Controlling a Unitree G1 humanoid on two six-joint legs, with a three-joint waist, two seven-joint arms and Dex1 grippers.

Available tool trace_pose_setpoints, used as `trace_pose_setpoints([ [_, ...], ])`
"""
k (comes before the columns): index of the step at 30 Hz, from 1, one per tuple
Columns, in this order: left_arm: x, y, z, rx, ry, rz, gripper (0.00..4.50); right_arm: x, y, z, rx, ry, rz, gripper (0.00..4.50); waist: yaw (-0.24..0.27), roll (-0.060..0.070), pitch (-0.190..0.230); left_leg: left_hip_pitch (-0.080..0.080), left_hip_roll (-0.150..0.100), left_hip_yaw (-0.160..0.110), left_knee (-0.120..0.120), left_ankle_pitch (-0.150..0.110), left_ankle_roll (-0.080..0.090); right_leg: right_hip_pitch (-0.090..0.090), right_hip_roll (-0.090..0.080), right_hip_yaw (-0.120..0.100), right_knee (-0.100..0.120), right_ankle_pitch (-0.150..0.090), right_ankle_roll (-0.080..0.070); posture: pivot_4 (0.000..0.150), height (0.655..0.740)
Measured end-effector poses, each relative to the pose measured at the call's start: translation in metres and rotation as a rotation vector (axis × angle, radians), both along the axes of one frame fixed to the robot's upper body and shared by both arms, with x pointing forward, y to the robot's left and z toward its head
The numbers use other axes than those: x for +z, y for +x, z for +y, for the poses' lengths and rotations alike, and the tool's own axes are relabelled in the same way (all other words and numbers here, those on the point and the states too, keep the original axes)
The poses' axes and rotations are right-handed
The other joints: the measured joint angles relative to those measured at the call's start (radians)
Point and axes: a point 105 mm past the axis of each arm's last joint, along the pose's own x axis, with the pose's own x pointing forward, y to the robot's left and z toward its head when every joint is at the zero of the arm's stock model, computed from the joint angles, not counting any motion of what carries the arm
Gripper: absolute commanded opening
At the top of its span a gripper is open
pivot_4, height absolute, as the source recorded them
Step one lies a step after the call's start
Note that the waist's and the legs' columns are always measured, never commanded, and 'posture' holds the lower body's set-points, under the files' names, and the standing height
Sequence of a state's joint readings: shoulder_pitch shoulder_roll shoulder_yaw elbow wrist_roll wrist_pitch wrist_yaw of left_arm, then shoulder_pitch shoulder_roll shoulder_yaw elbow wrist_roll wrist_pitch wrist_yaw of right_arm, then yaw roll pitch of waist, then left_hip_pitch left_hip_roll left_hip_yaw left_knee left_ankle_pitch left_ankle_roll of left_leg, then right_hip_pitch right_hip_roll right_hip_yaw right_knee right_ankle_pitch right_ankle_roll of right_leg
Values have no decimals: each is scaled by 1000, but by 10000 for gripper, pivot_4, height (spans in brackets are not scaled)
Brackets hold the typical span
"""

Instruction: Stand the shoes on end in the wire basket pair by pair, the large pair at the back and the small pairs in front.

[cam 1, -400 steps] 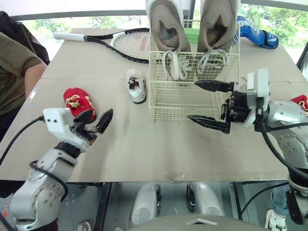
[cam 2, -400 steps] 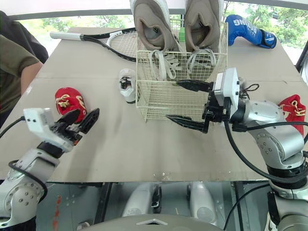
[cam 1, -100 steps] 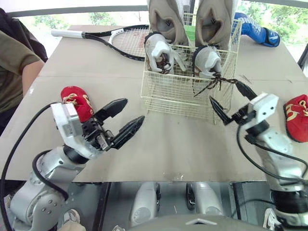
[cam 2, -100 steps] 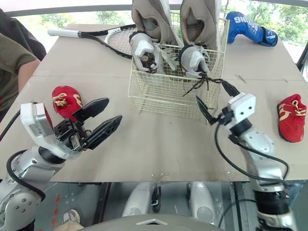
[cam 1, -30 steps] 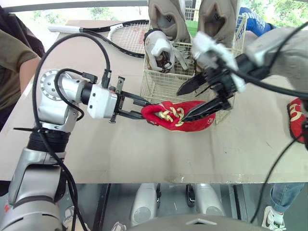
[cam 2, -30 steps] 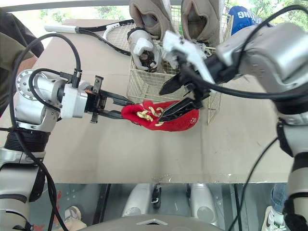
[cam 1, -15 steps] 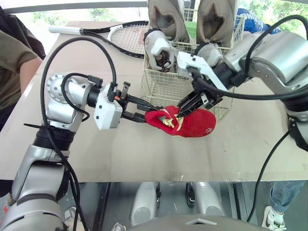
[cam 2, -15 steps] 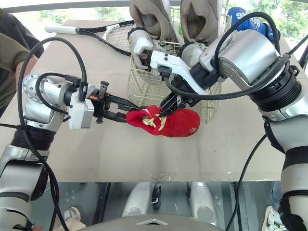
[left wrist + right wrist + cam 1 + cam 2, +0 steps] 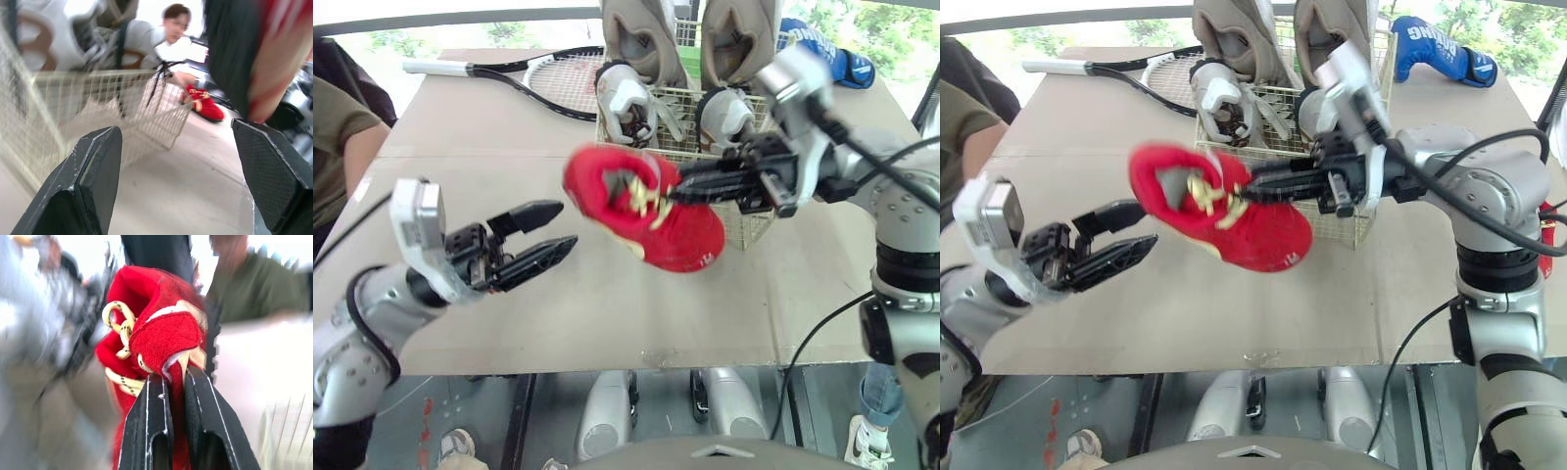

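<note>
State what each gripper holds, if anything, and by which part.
Right gripper: the red shoe, pinched by the edge of its opening beside the laces. Left gripper: open, holding nothing.

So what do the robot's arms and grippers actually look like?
Both arms are rounded silver-grey metal segments, the left arm and right arm alike, with black cables looping along them. Each wrist carries a boxy white housing. The left gripper and right gripper each have two long, tapering black fingers with cross-hatched inner pads.

red shoe [image 9: 658,231] blurred, large shoes [image 9: 641,39] cropped
</note>
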State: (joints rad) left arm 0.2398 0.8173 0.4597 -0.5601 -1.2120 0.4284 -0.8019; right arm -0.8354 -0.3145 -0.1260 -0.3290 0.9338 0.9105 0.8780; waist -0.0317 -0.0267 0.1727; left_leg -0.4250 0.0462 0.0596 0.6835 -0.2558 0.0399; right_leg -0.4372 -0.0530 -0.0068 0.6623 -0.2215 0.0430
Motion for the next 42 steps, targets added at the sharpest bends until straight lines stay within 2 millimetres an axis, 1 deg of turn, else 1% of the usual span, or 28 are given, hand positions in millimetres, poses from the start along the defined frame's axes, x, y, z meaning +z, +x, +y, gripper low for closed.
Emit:
trace_pose_setpoints([
  [1, 0, -5, 0, 46, -32, -8, 38582, 2, 5, 3, -108, 117, -46, 0, 1, 1, 0, 3, -1, 0, -1, 0, 0, 3, 0, 0, -1, 0, 0, 1500, 7400],
  [2, 1, -8, 0, 67, -40, -16, 38582, -6, 12, 5, -196, 135, -69, 0, 8, 2, 0, 4, -3, 0, -1, 0, 0, 4, -1, 0, -1, 0, 0, 1500, 7400],
  [4, 2, -11, 2, 93, -29, -32, 38582, -13, 19, 8, -278, 152, -102, 0, 12, 1, 0, 6, -5, 1, -1, 0, 0, 5, 0, 1, -1, -1, -1, 1500, 7400],
  [6, -2, -15, 7, 120, 5, -45, 38582, -25, 30, 14, -450, 211, -173, 0, 15, 1, 0, 9, -7, 3, -2, 0, 0, 6, 0, 3, -1, -2, -3, 1500, 7400],
  [8, -5, -15, 14, 135, 26, -47, 38582, -36, 39, 19, -560, 264, -237, 0, 14, 1, 0, 9, -6, 6, -2, 0, -1, 7, 1, 3, -1, -2, -3, 1500, 7400],
  [9, -6, -14, 19, 148, 37, -54, 38582, -45, 44, 26, -610, 292, -277, 0, 14, 1, 0, 9, -6, 8, -2, 0, -1, 7, 2, 3, -1, -3, -4, 1500, 7400],
  [12, -8, -12, 26, 160, 45, -57, 38582, -68, 53, 37, -684, 304, -324, 0, 14, 1, 0, 10, -5, 9, -2, 3, -5, 7, 2, 4, -1, -3, -4, 1500, 7400],
  [15, -9, -14, 27, 141, 64, -65, 38582, -87, 52, 48, -746, 340, -433, 0, 11, 1, 0, 10, -5, 10, -2, 3, -5, 7, 2, 5, -2, -3, -4, 1500, 7400],
  [16, -9, -14, 29, 144, 68, -68, 38582, -92, 52, 50, -752, 336, -450, 0, 11, 1, 0, 10, -5, 10, -3, 3, -5, 7, 2, 5, -2, -3, -4, 1500, 7400],
  [17, -9, -14, 32, 153, 73, -70, 38582, -102, 51, 54, -756, 326, -475, 0, 10, 1, 0, 10, -5, 10, -3, 3, -6, 6, 2, 5, -2, -3, -4, 1500, 7400],
  [20, -10, -15, 35, 156, 81, -71, 38582, -120, 56, 58, -778, 308, -492, 0, 7, 0, -1, 11, -4, 9, -3, 3, -6, 7, 1, 6, -2, -3, -4, 1500, 7400],
  [21, -10, -15, 35, 154, 85, -69, 38582, -122, 56, 61, -769, 313, -492, 0, 3, 0, -1, 11, -4, 9, -3, 3, -6, 7, 1, 6, -2, -3, -4, 1500, 7400],
  [22, -11, -16, 35, 148, 90, -70, 39037, -125, 57, 66, -745, 311, -481, 3322, -2, -2, -2, 12, -2, 8, -4, 3, -6, 8, 1, 6, -1, -3, -5, 1500, 7400],
  [23, -11, -16, 35, 145, 90, -71, 39226, -126, 57, 66, -736, 317, -459, 6941, -5, -2, -3, 14, -2, 7, -4, 3, -5, 9, 1, 7, -1, -3, -5, 1500, 7400],
  [24, -11, -16, 34, 141, 90, -72, 39226, -129, 57, 66, -720, 322, -424, 9451, -7, -3, -3, 16, -1, 6, -4, 3, -5, 11, 1, 7, -1, -3, -5, 1500, 7400],
  [25, -11, -16, 34, 139, 91, -73, 39226, -132, 57, 66, -703, 322, -399, 14265, -8, -3, -3, 20, -1, 6, -6, 2, -3, 15, 1, 7, -2, -3, -5, 1500, 7400],
  [27, -10, -17, 34, 129, 92, -76, 39226, -142, 57, 60, -670, 311, -308, 23753, -6, -4, -4, 32, -1, 7, -11, 0, -1, 26, -1, 6, -5, -4, -6, 1500, 7400],
  [28, -10, -17, 34, 127, 93, -77, 39226, -141, 56, 57, -652, 320, -274, 30450, -6, -5, -4, 33, -1, 7, -12, 0, -1, 26, -2, 6, -5, -4, -7, 1500, 7400],
  [30, -10, -17, 33, 124, 95, -79, 39226, -140, 54, 48, -628, 310, -245, 38433, -2, -5, -5, 34, -2, 6, -12, 0, -1, 26, -3, 5, -5, -4, -7, 1500, 7400],
  [31, -10, -17, 33, 125, 96, -82, 39226, -144, 53, 39, -625, 283, -221, 43439, 3, -5, -5, 33, -3, 6, -13, 0, -1, 26, -5, 5, -6, -5, -7, 1500, 7400],
  [33, -13, -16, 33, 132, 94, -77, 39226, -160, 52, 20, -641, 206, -168, 44282, 4, -4, -4, 31, -5, 6, -14, 0, -1, 24, -11, 4, -6, -5, -8, 1500, 7400],
  [34, -13, -16, 33, 132, 94, -77, 39226, -161, 52, 19, -642, 201, -165, 44282, 4, -5, -5, 31, -5, 6, -14, 0, -1, 24, -11, 5, -6, -5, -8, 1500, 7400],
  [35, -12, -12, 25, 97, 82, -91, 39226, -156, 47, -3, -661, 155, -154, 44282, 3, -6, -5, 29, -5, 6, -14, 0, -1, 22, -10, 4, -6, -5, -8, 1500, 7400],
  [36, -12, -11, 21, 79, 80, -95, 39226, -152, 42, -7, -649, 137, -167, 44282, 9, -3, -3, 28, -5, 5, -15, 0, -1, 21, -10, 3, -6, -5, -8, 1500, 7400],
  [38, -13, -8, 9, 22, 66, -81, 39226, -146, 29, -24, -651, 74, -152, 44282, 19, -1, -3, 27, -5, 6, -16, 0, -1, 20, -9, 3, -7, -5, -7, 1500, 7400],
  [40, -15, -5, -11, -68, 55, -51, 39226, -137, 15, -47, -688, 12, -134, 44282, 29, 0, -2, 26, -6, 5, -16, 0, -1, 20, -8, 2, -7, -6, -7, 1500, 7400],
  [41, -15, -6, -17, -98, 50, -44, 39226, -132, 10, -53, -699, -3, -137, 44282, 28, 0, -2, 26, -7, 5, -16, 0, -1, 20, -8, 3, -8, -6, -7, 1500, 7400],
  [42, -14, -5, -31, -163, 43, -38, 39226, -127, 0, -66, -727, -33, -99, 44282, 31, 1, -2, 25, -7, 5, -16, 0, -1, 20, -7, 3, -8, -6, -7, 1500, 7400],
])
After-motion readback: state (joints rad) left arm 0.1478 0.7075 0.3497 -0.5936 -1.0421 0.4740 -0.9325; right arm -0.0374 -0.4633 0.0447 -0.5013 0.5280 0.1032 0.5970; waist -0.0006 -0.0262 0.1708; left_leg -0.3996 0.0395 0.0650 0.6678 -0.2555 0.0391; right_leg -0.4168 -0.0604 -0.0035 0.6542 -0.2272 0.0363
